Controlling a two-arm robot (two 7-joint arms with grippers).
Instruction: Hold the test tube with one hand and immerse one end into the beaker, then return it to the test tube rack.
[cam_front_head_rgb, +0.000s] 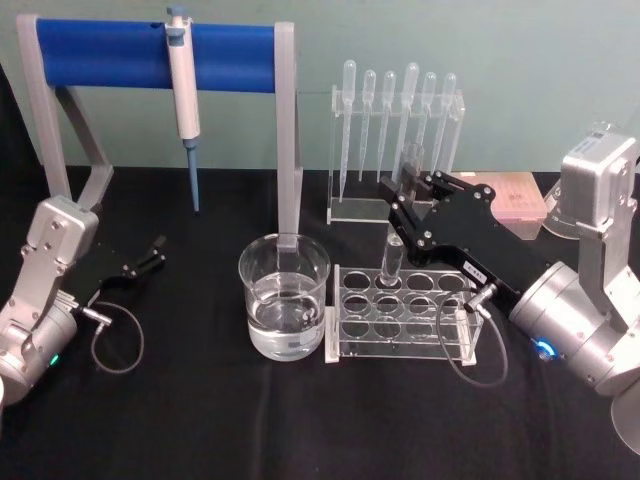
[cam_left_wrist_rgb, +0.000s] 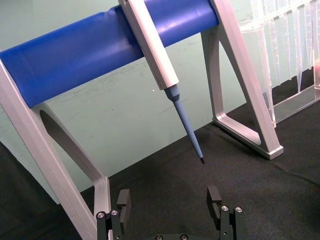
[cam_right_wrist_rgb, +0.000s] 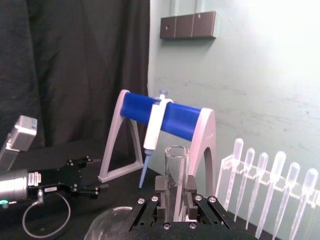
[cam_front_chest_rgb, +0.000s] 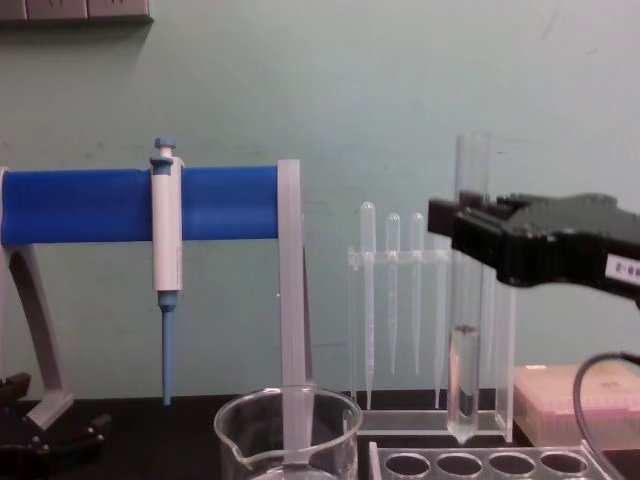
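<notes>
My right end effector (cam_front_chest_rgb: 470, 235) pinches the test tube (cam_front_chest_rgb: 468, 300) near its top, holding it upright, its round bottom just clear of the rack (cam_front_head_rgb: 400, 310), right of the beaker (cam_front_head_rgb: 284, 295). I should line it up over a rack hole, lower it in slowly, then release. My right forearm reaches in from the right, about level. My left end effector (cam_front_head_rgb: 150, 258) rests spread on the surface (cam_front_head_rgb: 200, 420), idle.
</notes>
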